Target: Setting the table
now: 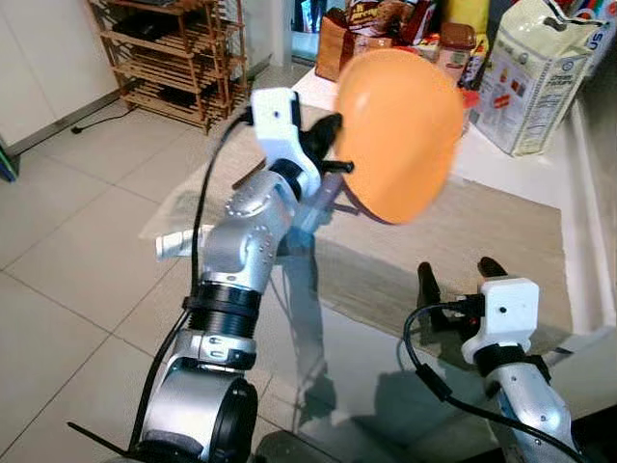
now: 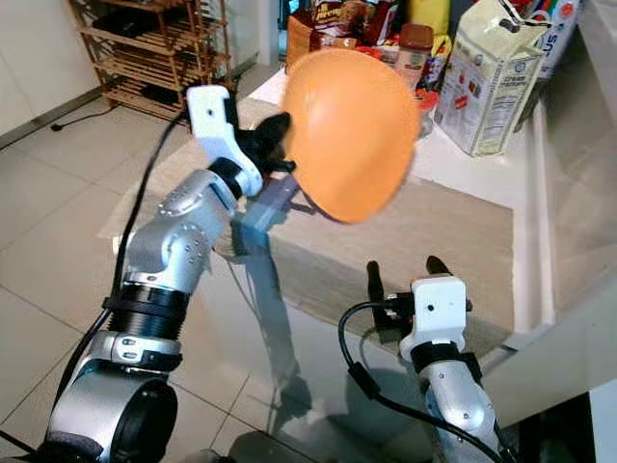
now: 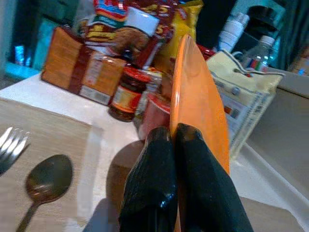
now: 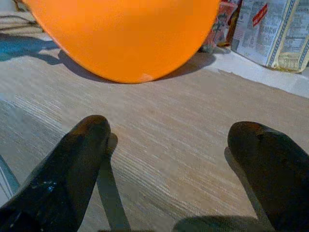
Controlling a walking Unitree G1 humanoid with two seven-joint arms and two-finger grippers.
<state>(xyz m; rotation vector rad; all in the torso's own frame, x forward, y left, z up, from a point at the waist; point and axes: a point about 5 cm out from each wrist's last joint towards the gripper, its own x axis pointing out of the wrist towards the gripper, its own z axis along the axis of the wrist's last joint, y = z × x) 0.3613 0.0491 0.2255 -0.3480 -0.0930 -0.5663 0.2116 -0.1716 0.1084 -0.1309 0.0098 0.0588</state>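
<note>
Left wrist view: left end effector (image 3: 176, 140) pinches orange plate (image 3: 198, 104); right end effector (image 4: 169, 145) spread; labels unreadable.

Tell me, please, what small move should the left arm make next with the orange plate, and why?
Probably tilt the orange plate flat and lower it onto the beige placemat. The left gripper pinches the plate's rim and holds it on edge in the air above the mat. The mat below looks bare, and the right gripper waits open at its near edge, off to the side.
</note>
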